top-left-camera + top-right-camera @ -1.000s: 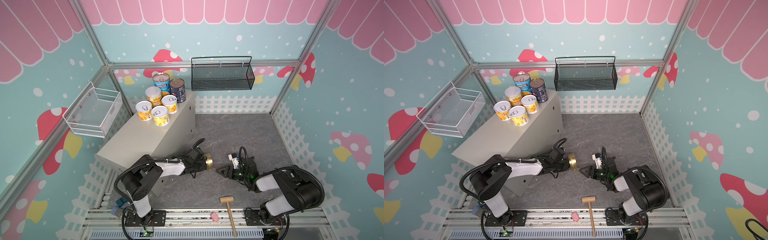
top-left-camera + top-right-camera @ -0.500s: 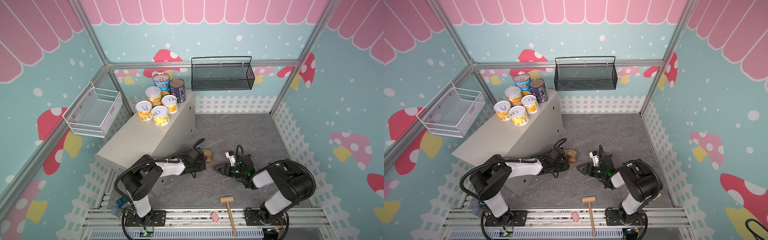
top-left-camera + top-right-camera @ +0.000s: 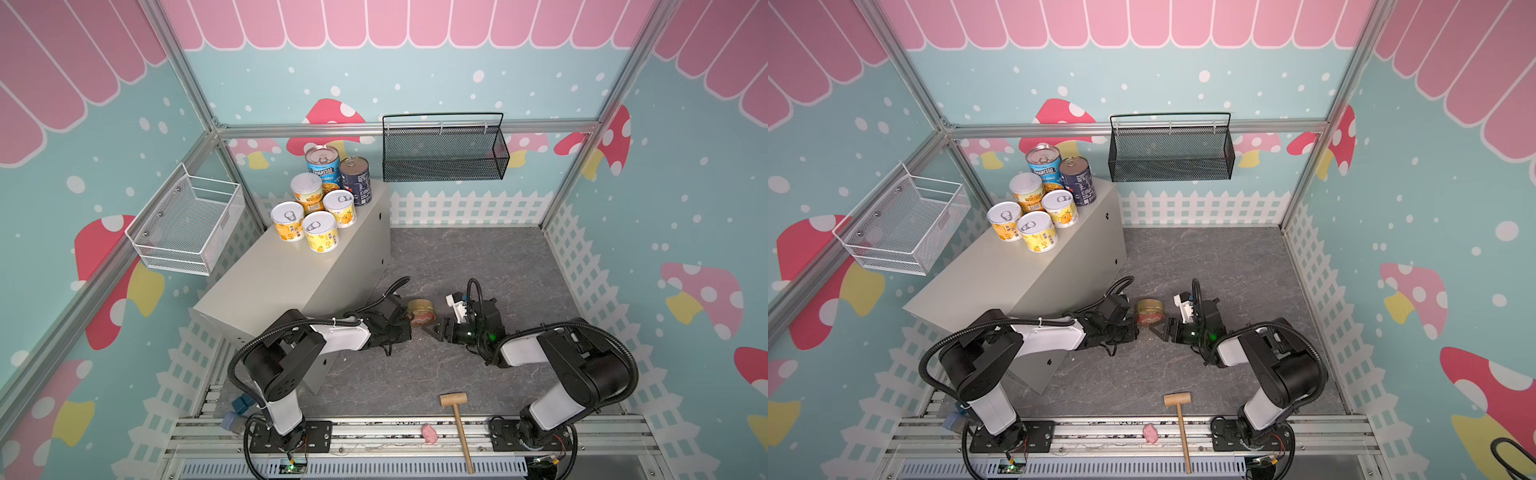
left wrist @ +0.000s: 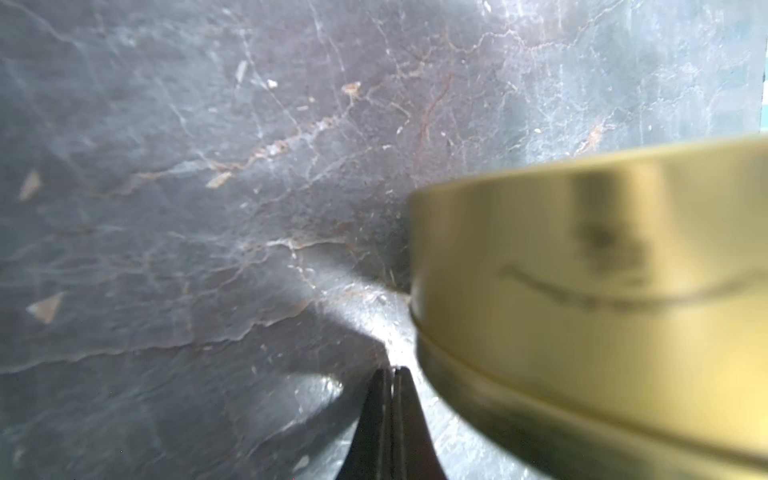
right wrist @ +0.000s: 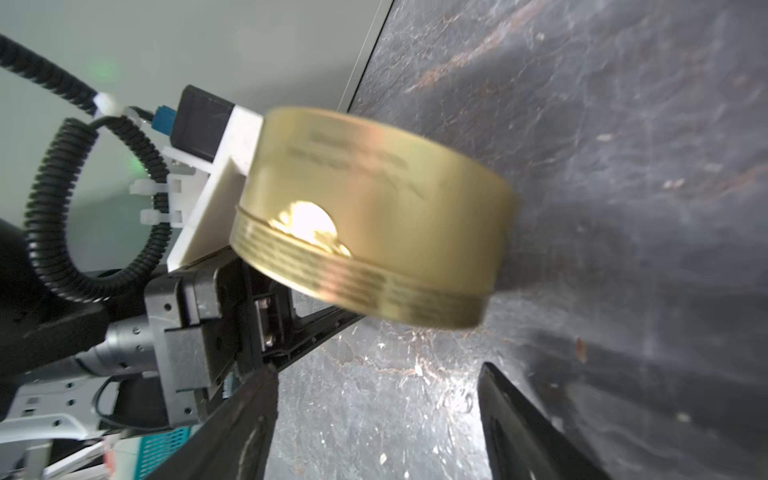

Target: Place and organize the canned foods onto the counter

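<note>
The flat gold tin lies on the grey floor just off the near end of the counter surface, between the two arms. The six other cans stand clustered at the far end of that top. The left gripper has its jaws pressed together on nothing, tips just beside the tin's wall; whether they touch it I cannot tell. The right gripper has its jaws well apart and empty, with the tin just ahead of them. The tin looks rigid, smooth and shiny, so it should not dent under a firm pinch, but it will probably slide or spin away if nudged on one side. It is wide and low, and likely fairly heavy for its size. The best hold seems to be across the full width of the side wall, low and centred above the ribbed band, with the jaws level so it does not tip out.
</note>
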`<state>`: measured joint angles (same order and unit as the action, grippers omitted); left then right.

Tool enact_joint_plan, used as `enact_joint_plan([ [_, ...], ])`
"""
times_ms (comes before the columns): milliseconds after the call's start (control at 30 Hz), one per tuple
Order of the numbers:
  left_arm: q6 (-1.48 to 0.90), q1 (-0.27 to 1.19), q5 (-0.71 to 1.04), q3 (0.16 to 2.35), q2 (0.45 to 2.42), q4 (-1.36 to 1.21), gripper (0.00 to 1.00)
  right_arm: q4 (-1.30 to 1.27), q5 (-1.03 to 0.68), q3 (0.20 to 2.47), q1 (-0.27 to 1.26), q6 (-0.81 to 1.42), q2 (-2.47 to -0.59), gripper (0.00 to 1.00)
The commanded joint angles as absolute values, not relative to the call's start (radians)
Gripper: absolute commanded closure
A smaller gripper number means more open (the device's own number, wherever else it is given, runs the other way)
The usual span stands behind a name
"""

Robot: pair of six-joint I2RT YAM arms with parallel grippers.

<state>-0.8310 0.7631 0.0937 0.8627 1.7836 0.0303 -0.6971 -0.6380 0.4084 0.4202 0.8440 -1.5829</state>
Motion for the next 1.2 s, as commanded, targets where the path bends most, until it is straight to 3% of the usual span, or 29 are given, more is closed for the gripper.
enact_joint_plan([
  [0, -0.824, 0.755, 0.071, 0.843, 1.901, 0.131, 1.00, -0.483, -0.549, 0.450, 0.426, 0.700, -1.512, 0.20],
  [200, -0.819, 0.754, 0.075, 0.850, 1.896, 0.137, 1.00, -0.230, -0.404, 0.492, 0.426, 0.537, -1.390, 0.13],
  [333, -0.814, 0.754, 0.081, 0.847, 1.883, 0.140, 1.00, -0.130, -0.406, 0.557, 0.426, 0.368, -1.345, 0.01],
  [633, -0.807, 0.755, 0.091, 0.824, 1.805, 0.153, 0.99, -0.031, -0.430, 0.731, 0.425, 0.039, -1.366, 0.00],
  [1167, -0.779, 0.756, 0.085, 0.903, 1.439, 0.448, 0.40, 0.043, -0.572, 0.883, 0.397, -0.394, -1.520, 0.01],
])
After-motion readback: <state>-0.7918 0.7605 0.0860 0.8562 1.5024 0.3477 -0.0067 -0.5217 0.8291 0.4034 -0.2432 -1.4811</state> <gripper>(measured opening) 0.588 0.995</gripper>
